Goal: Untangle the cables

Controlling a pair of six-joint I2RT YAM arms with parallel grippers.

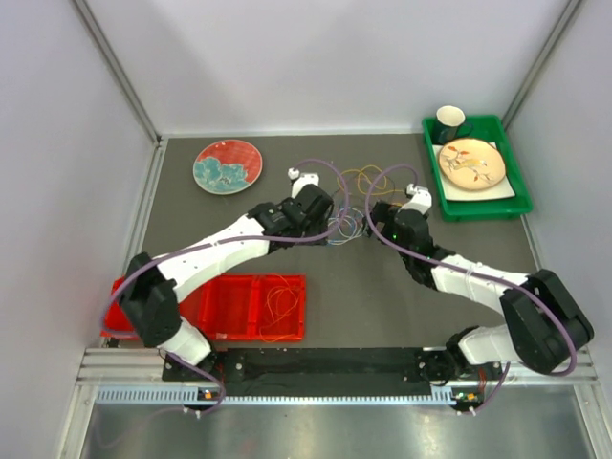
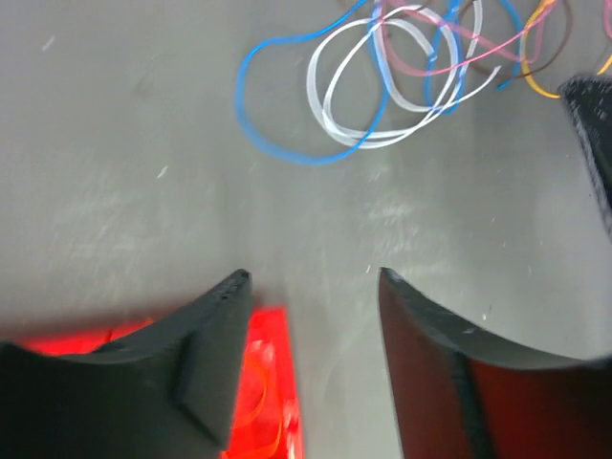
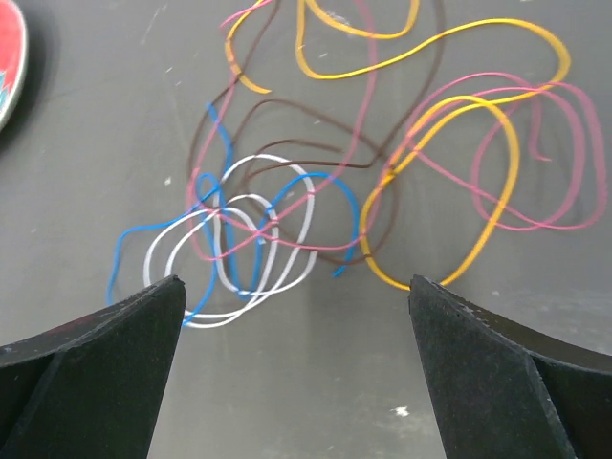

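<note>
Right wrist view looks down on the tangle of thin wire cables (image 3: 273, 222) lying flat on the grey bench (image 3: 316, 382). Blue, white, pink and brown strands cross one another at its left. Larger yellow loops (image 3: 513, 143) and more pink spread to the right. The right pincer (image 3: 296, 287) hangs just near of this heap with its two black fingers spread wide, and nothing lies between them.

From the left wrist, a blue loop (image 2: 239, 96) and white loops (image 2: 314, 81) lie beyond the left pincer (image 2: 311, 277). Its fingers stand apart over bare bench and touch no strand.

Seen from above, the tangle sits at the middle of the bench, toward the far side. The left arm (image 1: 220, 251) bends at an elbow by the near left corner and stretches far and rightward to the heap's left edge. The right arm (image 1: 469, 277) folds at the near right and reaches far and leftward to the heap's right edge.

A red compartmented plastic tray (image 1: 225, 308) lies at the near left, and an orange wire loop (image 1: 280, 304) rests in its right compartment. A round red and teal plate (image 1: 228, 165) lies far left. A green plastic tray (image 1: 516, 191) at the far right holds a beige patterned plate (image 1: 471, 163) and a dark cup (image 1: 450, 120).
</note>
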